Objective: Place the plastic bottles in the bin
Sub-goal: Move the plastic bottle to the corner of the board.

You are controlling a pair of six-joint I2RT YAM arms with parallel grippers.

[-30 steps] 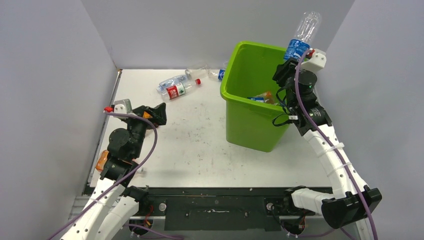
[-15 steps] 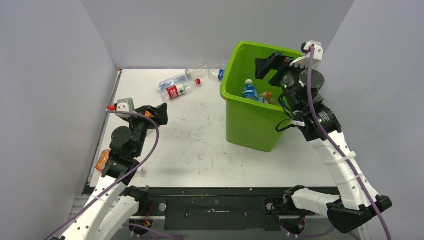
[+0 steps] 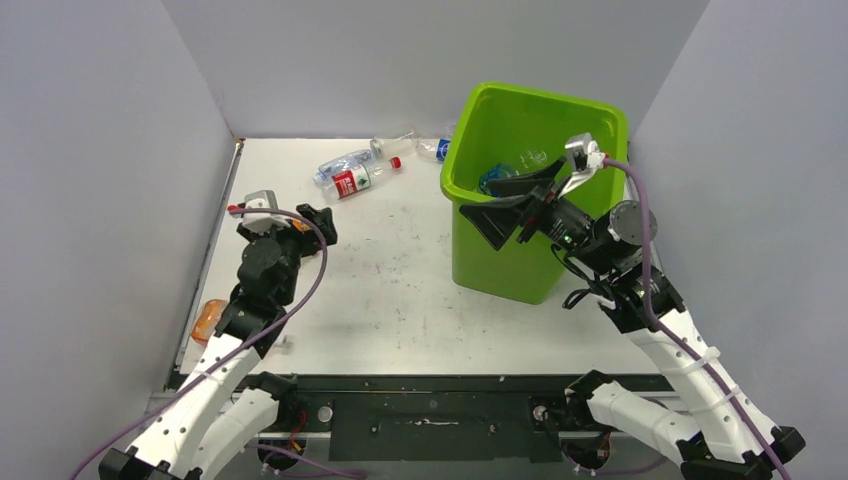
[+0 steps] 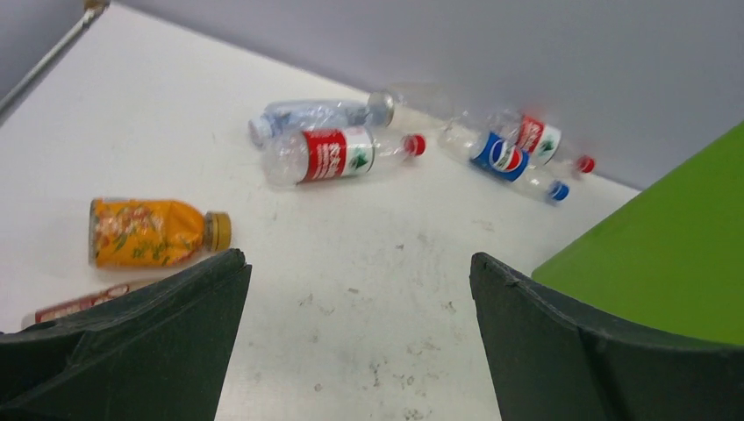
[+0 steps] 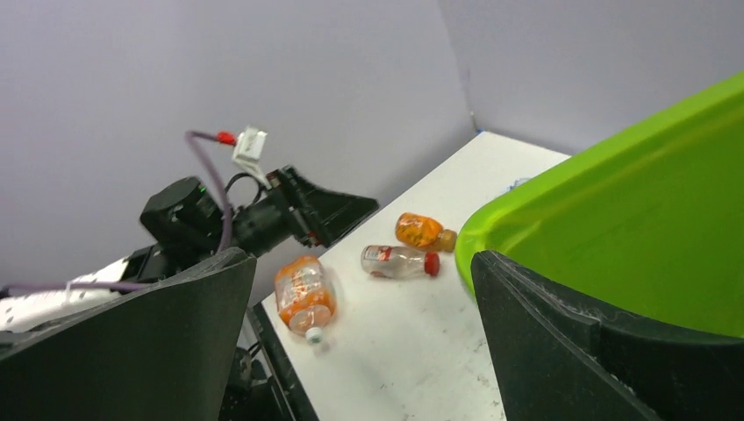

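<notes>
Along the far side of the white table (image 3: 400,290), small plastic bottles (image 3: 345,163) lie on their sides: a clear plastic bottle with a red label (image 4: 329,153), a crumpled clear bottle (image 4: 316,114) just behind it, and a clear bottle with a blue Pepsi label (image 4: 500,158) nearer the large, square lime-green plastic bin (image 3: 500,250). A squat orange bottle (image 4: 149,232) lies closer to the left gripper (image 4: 358,263), whose jaws stand wide apart and empty above the table. The right gripper (image 5: 358,259) is spread just as wide, holding nothing, by the bin's near rim; a few bottles show inside the bin. The bottles look empty, so probably light, thin-walled and quick to roll or dent. Pinching across the labelled middle, square to the long axis, seems the surest hold.
</notes>
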